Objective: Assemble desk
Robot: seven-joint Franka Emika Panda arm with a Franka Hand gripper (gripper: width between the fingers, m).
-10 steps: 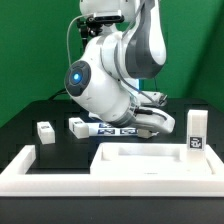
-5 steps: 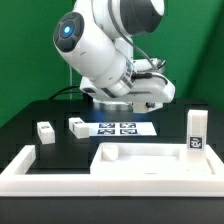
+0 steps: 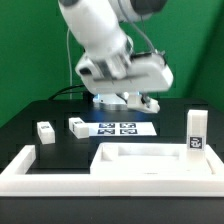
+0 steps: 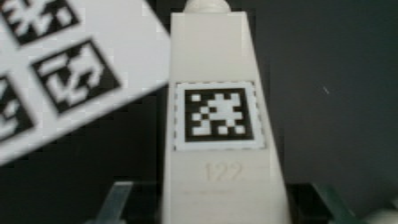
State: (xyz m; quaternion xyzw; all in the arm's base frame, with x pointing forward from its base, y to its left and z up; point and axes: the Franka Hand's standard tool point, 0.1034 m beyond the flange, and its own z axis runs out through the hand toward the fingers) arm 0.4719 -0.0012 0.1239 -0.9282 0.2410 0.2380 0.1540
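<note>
**Hand closed on one leg over the marker board; open table behind the desk top**

Edges first. You had the border wall (image 3: 40,182) as a low hard edge along the front of the table (image 3: 165,130) and up the exterior view's left side. The desk top (image 3: 105,152) lay just inside the front run of that wall, toward the exterior view's right, with its raised rim up. A strip of bare dark table ran between its back rim and the marker board (image 3: 120,128). That strip was your widest free lane.

The upright leg (image 3: 195,130) stood at the desk top's back corner on the exterior view's right. I could not tell whether it touched the rim. On the exterior view's left, the outer leg (image 3: 45,132) lay alone, well clear of the wall. The inner leg (image 3: 77,126) lay just beside the marker board's end.

The hand (image 3: 143,101) hung above the marker board's end on the exterior view's right, clear of the table. In the wrist view its fingers (image 4: 121,198) sat tight on both sides of the held leg (image 4: 214,110), so it was clamped on that leg.

The held leg was white with a square section. It carried a black-and-white tag on the face toward the wrist camera, with a faint number under it, possibly 122. The marker board's tags showed just beside it.
</note>
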